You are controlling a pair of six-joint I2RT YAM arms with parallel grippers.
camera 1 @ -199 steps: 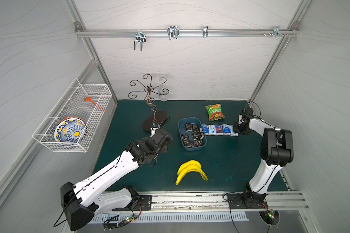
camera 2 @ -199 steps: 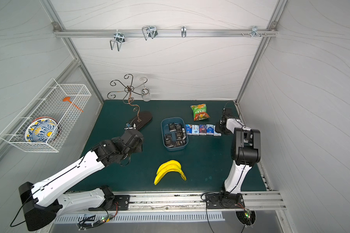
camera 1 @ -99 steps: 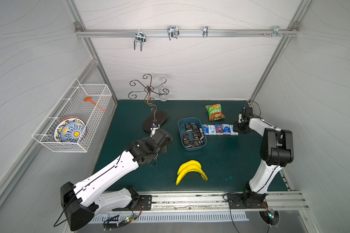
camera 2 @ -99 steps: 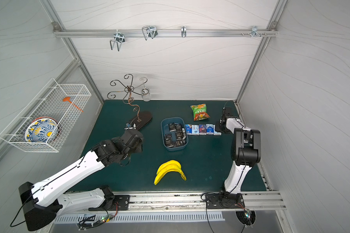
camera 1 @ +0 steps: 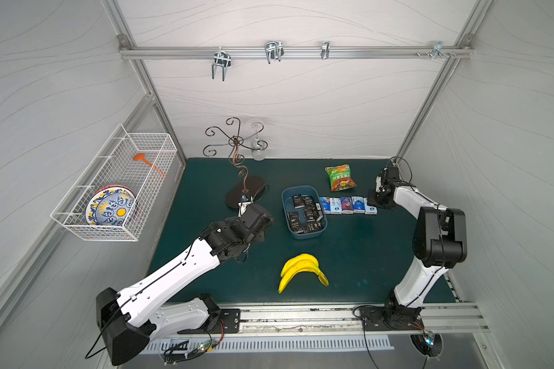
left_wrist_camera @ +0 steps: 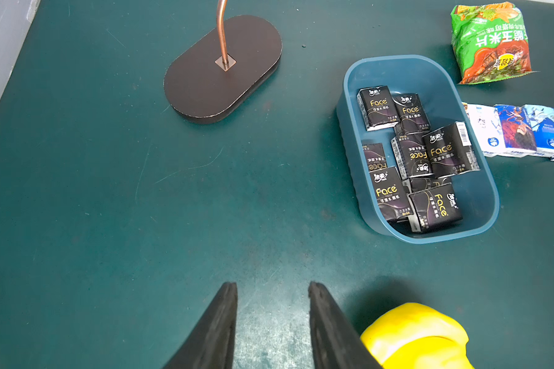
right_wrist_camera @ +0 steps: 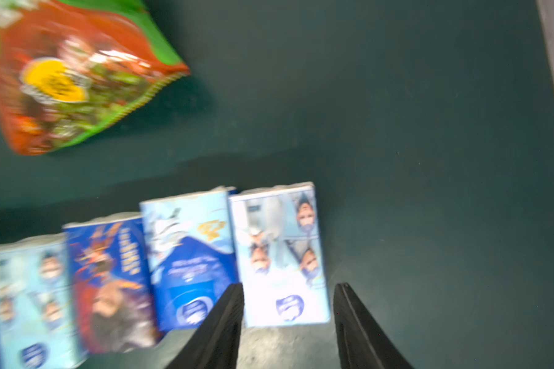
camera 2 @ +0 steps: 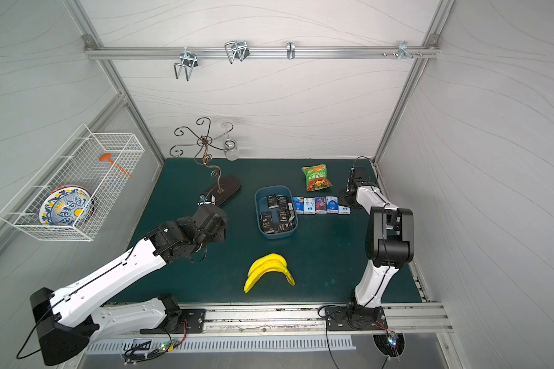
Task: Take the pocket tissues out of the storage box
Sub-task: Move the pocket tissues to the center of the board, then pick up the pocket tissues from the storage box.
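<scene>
Right gripper point(right_wrist_camera: 288, 287) is hanging low over the green mat point(camera 1: 365, 255) with its fingers spread apart. One finger is sitting on each side of the end pack point(right_wrist_camera: 280, 255) in a row of five blue-and-white packs point(camera 1: 347, 205). It isn't looking like a squeeze, though that wrist view is pretty blurry. Those pocket tissues point(camera 2: 320, 205) are lying on the mat just beside the storage box point(camera 1: 299, 188), on the right arm's side, with the snack bag point(camera 1: 339, 177) sitting a bit further back. All the black packs point(left_wrist_camera: 413, 153) are lying jumbled inside the box, some overlapping each other. Left gripper point(left_wrist_camera: 272, 284) is hovering over bare mat on the box's other side, well apart from it, with fingers parted and gripping nothing. Bananas point(camera 1: 301, 270) are lying out toward the front.
</scene>
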